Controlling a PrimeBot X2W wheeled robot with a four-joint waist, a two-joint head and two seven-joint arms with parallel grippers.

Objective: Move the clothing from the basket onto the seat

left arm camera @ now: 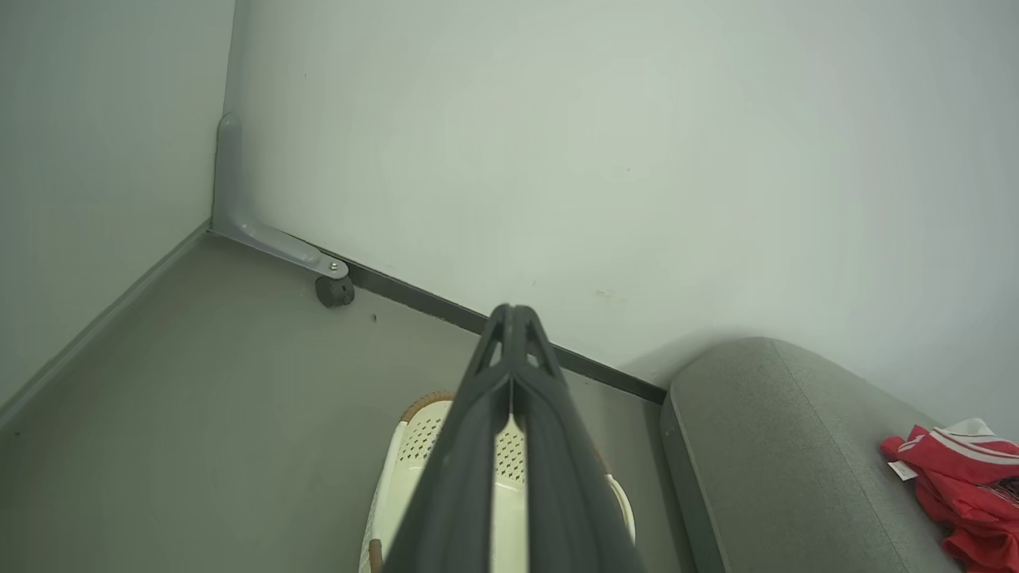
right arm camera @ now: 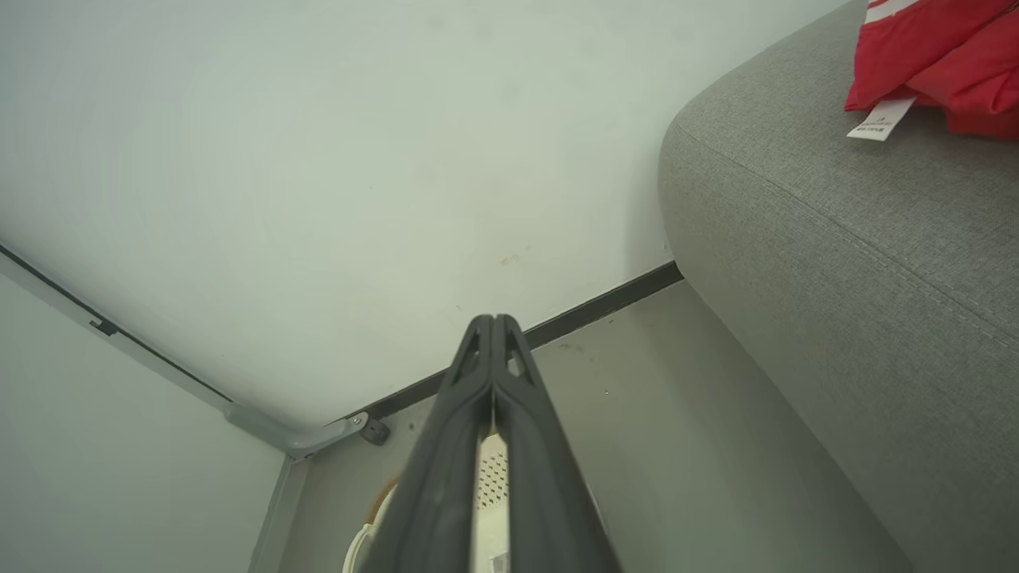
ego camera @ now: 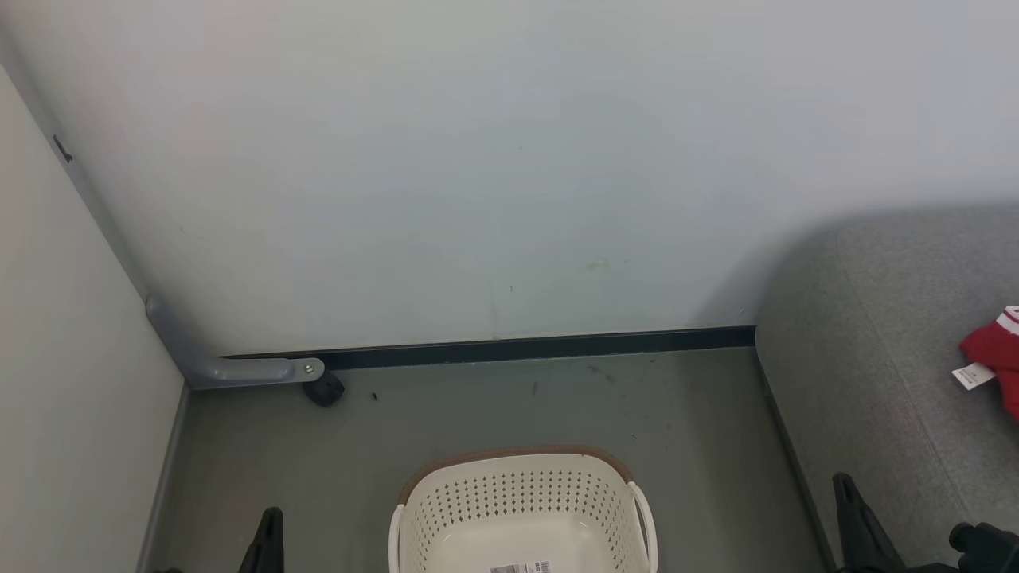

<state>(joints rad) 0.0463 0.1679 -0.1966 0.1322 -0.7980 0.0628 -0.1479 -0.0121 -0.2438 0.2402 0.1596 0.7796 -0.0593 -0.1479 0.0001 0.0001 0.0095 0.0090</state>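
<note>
As the bright red clothing (ego camera: 999, 354) lies on the grey woven seat (ego camera: 876, 358) at right and the cream perforated plastic basket (ego camera: 521, 493) at bottom centre sits empty, left tool (left arm camera: 513, 314) and right tool (right arm camera: 493, 322) rest pinched together, apparently with nothing to carry.

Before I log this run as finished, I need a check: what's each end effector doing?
Left end effector: closed, holding nothing.
Right end effector: closed, holding nothing.
</note>
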